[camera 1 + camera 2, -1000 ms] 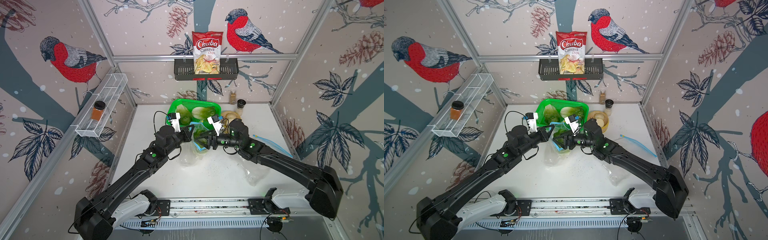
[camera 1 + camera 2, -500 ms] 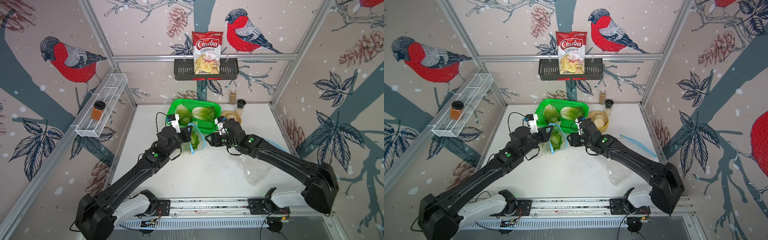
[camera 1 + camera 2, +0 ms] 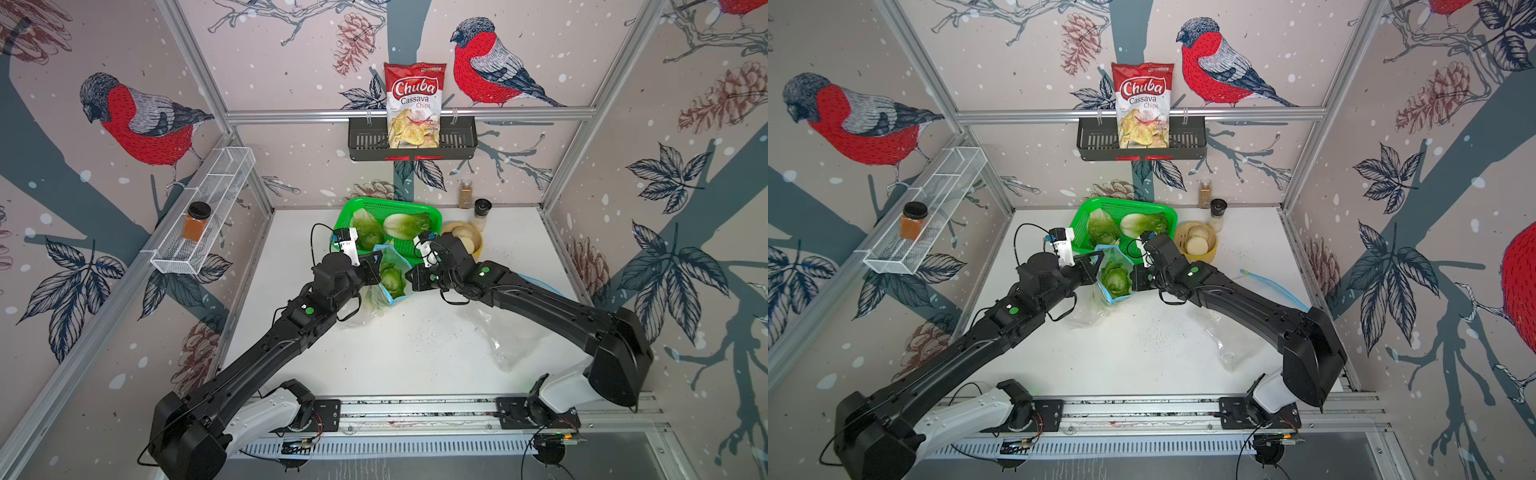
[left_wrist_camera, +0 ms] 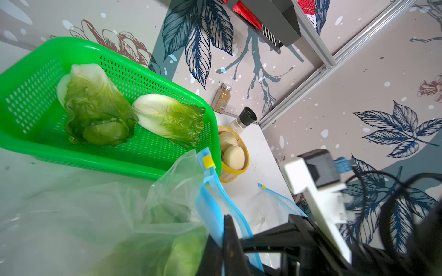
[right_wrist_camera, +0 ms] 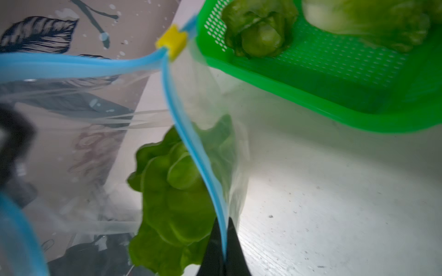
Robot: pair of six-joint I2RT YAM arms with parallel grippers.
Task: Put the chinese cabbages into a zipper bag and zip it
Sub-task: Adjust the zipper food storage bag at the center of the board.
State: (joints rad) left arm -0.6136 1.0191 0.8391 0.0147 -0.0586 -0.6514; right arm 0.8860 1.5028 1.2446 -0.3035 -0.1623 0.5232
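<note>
Now the right tool (image 5: pixel 223 230) is clamping shut on the clear blue-rimmed zipper bag (image 5: pixel 189 143) too, left tool (image 4: pixel 221 241) pinching the opposite edge. They're probably holding it open for two more leafy green cabbages (image 4: pixel 95 107) (image 4: pixel 167 117).

arms (image 3: pixel 266 349): black, green dot (image 3: pixel 308 309) each | shoulder bases (image 3: pixel 266 415): white | wrist cameras (image 3: pixel 345 245): white — looped black cables (image 3: pixel 314 232)

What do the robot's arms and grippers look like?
The left arm and right arm are black, boxy links with white base joints on a silver rail. Each carries a green dot, loose black cables and a white wrist camera mount. The left gripper and right gripper end in slim black tapered fingers.
</note>
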